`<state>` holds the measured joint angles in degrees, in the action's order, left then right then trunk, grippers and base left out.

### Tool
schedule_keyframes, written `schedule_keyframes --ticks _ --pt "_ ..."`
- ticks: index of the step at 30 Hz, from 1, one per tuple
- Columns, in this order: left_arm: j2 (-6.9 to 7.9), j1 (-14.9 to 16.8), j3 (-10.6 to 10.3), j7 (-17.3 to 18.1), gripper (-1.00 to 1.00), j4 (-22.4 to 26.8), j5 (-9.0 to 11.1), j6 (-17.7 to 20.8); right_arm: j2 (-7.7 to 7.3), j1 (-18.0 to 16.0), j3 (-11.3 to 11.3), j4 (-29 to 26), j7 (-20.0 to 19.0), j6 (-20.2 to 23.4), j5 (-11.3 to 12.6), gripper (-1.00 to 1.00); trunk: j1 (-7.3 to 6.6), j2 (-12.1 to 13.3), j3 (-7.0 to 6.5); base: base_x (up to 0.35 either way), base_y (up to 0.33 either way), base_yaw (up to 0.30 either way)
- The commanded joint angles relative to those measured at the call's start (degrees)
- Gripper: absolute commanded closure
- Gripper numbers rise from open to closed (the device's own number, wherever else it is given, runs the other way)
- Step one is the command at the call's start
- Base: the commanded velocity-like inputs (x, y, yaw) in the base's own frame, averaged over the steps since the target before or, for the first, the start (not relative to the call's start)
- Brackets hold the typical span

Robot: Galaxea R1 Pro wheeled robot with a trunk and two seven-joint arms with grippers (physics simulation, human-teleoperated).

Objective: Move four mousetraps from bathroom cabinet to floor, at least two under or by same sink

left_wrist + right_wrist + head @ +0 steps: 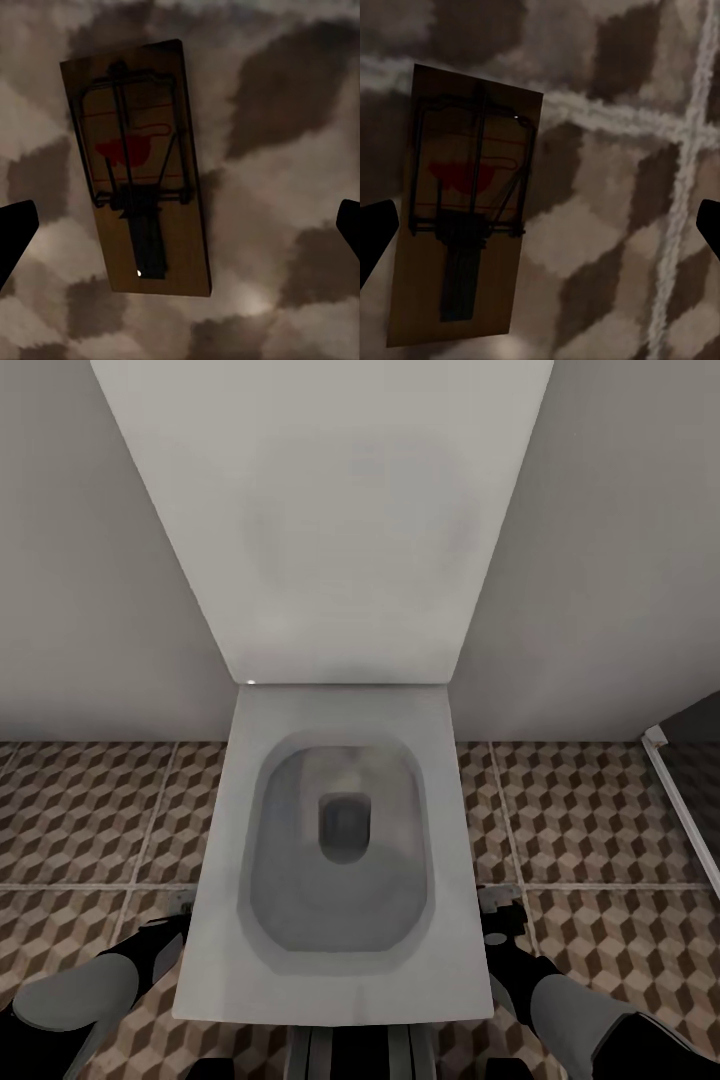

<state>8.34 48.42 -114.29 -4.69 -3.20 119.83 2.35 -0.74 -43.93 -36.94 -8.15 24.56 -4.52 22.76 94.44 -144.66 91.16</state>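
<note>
Left wrist view: left gripper (180, 232) hanging spread over mousetrap (137, 169) lying flat on bathroom floor (292, 172); right gripper (540, 232) likewise spread over another mousetrap (465, 202).

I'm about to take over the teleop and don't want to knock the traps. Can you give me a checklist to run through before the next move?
1. Left gripper empty: ok, its dark fingertips stand wide apart at the frame edges with nothing between them.
2. Right gripper empty: ok, open the same way.
3. Mousetrap under the left arm flat on the bathroom floor: ok, wire side up.
4. Mousetrap under the right arm on the same cube-pattern tiles: ok, beside a grout line.
5. Traps next to the sink: not ok; the head view shows a white toilet between the arms.
6. The other two traps: cannot tell.
</note>
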Motion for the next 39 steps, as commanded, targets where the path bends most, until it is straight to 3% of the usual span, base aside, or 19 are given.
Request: schedule_keyframes --ticks 1,7,39 --pt "0.01 0.0 -0.5 -0.2 -1.00 0.0 0.4 0.2 -0.01 0.0 -0.4 0.0 0.1 -0.2 0.6 -1.00 -0.01 0.0 0.03 0.000 0.000 0.000" --pt "0.01 0.0 -0.5 -0.2 -1.00 0.0 0.4 0.2 0.02 0.0 -0.4 0.0 0.1 -0.2 0.6 -1.00 -0.01 0.0 0.03 0.000 0.000 0.000" --pt "0.01 0.0 -0.5 -0.1 -1.00 0.0 0.4 0.3 0.03 0.0 -0.4 0.0 0.1 -0.2 0.6 -1.00 -0.83 0.4 -7.06 0.000 0.000 0.000"
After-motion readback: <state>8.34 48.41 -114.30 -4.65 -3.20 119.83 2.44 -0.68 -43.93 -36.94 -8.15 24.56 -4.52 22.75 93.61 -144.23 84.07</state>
